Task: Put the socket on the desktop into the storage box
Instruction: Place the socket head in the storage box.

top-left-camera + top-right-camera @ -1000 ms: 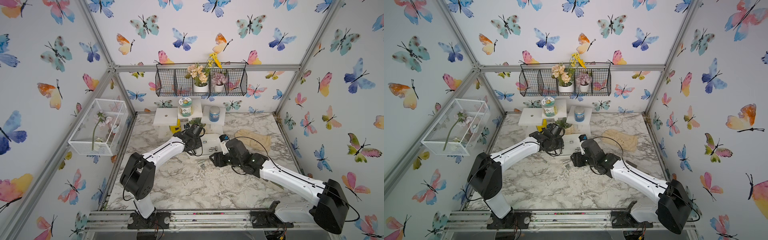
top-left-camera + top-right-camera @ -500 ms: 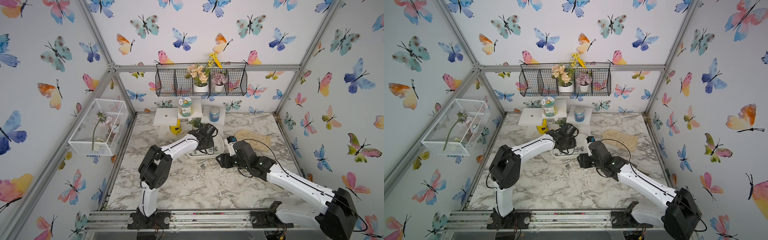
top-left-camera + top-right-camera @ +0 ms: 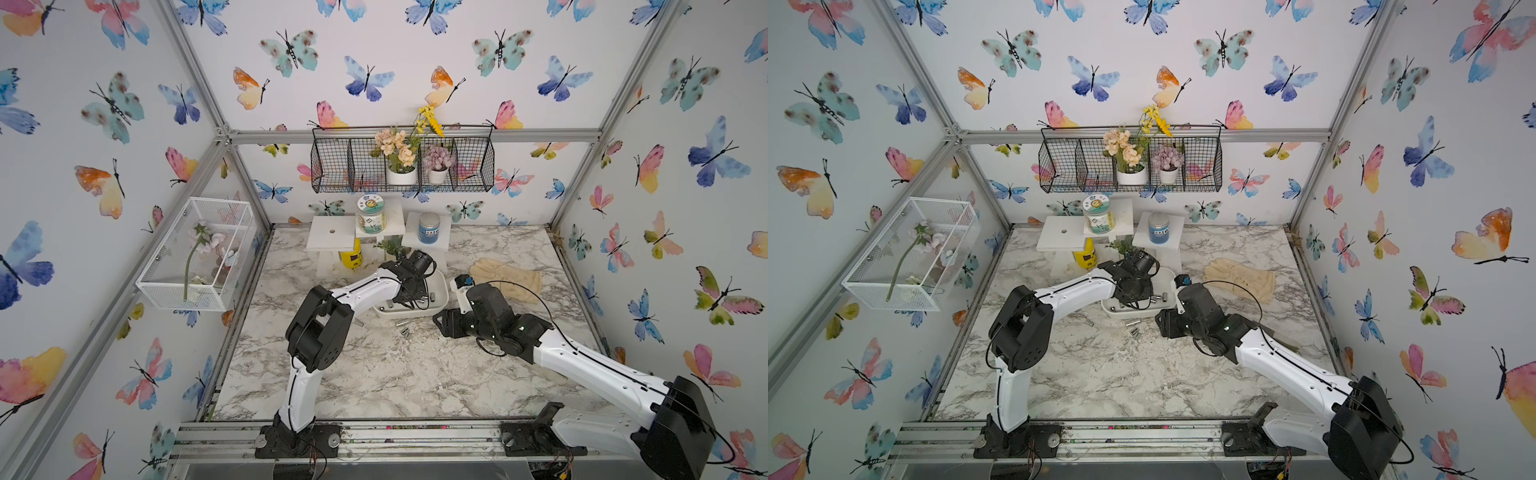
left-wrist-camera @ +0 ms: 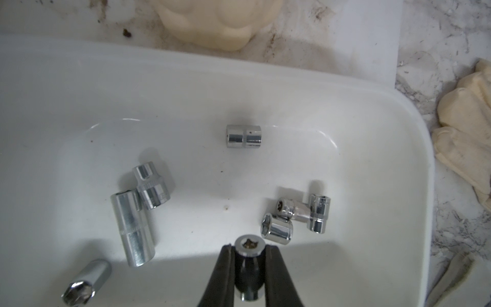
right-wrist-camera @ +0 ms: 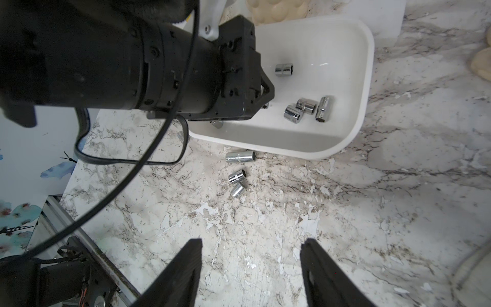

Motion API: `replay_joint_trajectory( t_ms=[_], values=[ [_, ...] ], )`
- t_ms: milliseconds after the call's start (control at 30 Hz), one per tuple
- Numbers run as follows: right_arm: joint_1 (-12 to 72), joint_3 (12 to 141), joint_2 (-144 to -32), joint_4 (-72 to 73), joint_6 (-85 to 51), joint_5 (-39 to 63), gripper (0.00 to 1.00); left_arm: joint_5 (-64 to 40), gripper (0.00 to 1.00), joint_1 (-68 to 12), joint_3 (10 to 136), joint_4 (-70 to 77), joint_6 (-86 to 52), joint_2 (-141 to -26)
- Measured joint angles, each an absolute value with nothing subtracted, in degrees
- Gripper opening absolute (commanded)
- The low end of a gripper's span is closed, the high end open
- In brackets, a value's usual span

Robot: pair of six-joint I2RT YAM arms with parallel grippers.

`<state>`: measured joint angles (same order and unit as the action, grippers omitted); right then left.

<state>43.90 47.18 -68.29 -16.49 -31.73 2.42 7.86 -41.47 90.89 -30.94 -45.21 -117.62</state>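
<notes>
The desktop [image 3: 395, 374] is not cleared, so the job reads as partway done, with more in than out. The storage box [image 5: 368, 79] sits toward the far middle of it, and seven loose sockets [image 4: 244, 136] lie on its floor (counted in the left wrist view). The right gripper [image 5: 252, 242] hangs over bare marble, its jaws apart with nothing between them. The left gripper [image 4: 248, 247] is above the box floor, its fingers pinched tight on the held socket [image 4: 249, 245], which is not yet let go. That socket's long axis runs along the fingers: its open, star-shaped mouth faces the wrist camera, and its narrow drive end points away from the camera. Whether it touches the floor cannot be told. Three sockets [image 5: 240, 156] remain on the marble just beside the box's near wall — the longest lies roughly along that wall, and the two short ones sit close together, seemingly touching
</notes>
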Motion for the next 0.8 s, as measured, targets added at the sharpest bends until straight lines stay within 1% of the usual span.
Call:
replay_joint_trajectory(
  t_ms=[233,367,567,733,767,800],
  values=[
    [43.9,47.18,-68.71,-16.51,-31.92,1.96,0.64,7.88,0.17,-41.47,90.89,-30.92,-44.99,-118.76],
    [43.9,47.18,-69.23,-16.6,-31.92,1.76,0.64,7.88,0.27,-41.47,90.89,-30.89,-44.53,-118.8],
    [43.9,47.18,-69.49,-16.91,-31.99,1.69,0.64,7.9,0.38,-41.47,90.06,-30.44,-43.97,-118.52],
    [43.88,47.2,-69.84,-17.34,-31.97,1.69,0.64,7.9,0.38,-41.47,87.44,-30.13,-43.88,-116.75],
    [43.88,47.27,-70.08,-17.52,-31.94,1.69,0.64,7.9,0.38,-41.47,86.76,-29.95,-43.88,-116.07],
    [43.88,47.35,-70.37,-17.63,-31.92,1.69,0.65,7.9,0.41,-41.47,86.11,-29.82,-43.88,-115.37]
  ],
)
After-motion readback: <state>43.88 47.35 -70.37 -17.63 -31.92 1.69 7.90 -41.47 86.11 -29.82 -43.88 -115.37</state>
